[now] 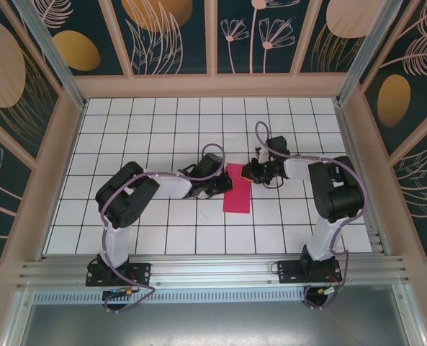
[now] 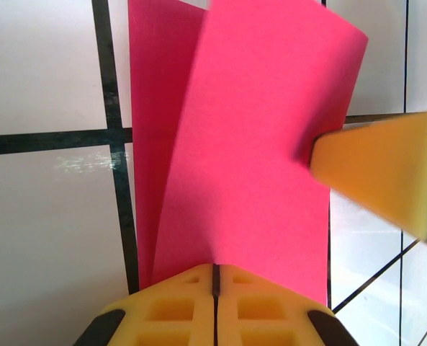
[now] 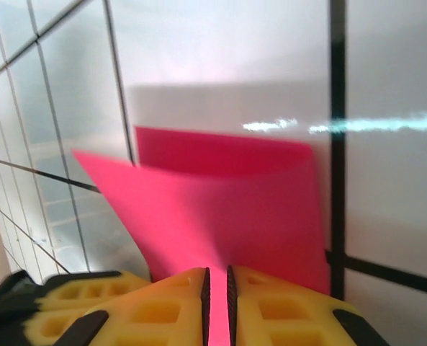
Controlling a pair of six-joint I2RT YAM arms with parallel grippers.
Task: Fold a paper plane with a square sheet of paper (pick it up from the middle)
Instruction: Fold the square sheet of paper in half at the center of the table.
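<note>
The magenta sheet of paper [image 1: 237, 193] sits near the middle of the white tiled counter [image 1: 155, 231]. It is folded over into a narrow strip whose long sides run from near to far. It isn't lying flat. From the left wrist, the top layer arches up off a darker bottom layer that shows along the left side. From the right wrist the upper flap bows the same way above the layer resting on the tiles.

The left fingers [image 1: 225, 186] reach in from the left and are clamped on the strip's left edge. Up close, their two yellow pads [image 2: 231, 288] meet with only a hairline between them, and the paper runs straight into it. The right fingers [image 1: 251, 173] come in from the right at the strip's far right corner and are slightly open around the paper. In their own view a sliver of pink shows in the slit between the pads [image 3: 245, 299]. One of those right pads also shows from the left wrist, touching the right edge of the raised flap.

Both arms bend low over the counter from their bases at the near edge. Dark teal panels [image 1: 170, 36] with pale flower patterns wall in the far side.
</note>
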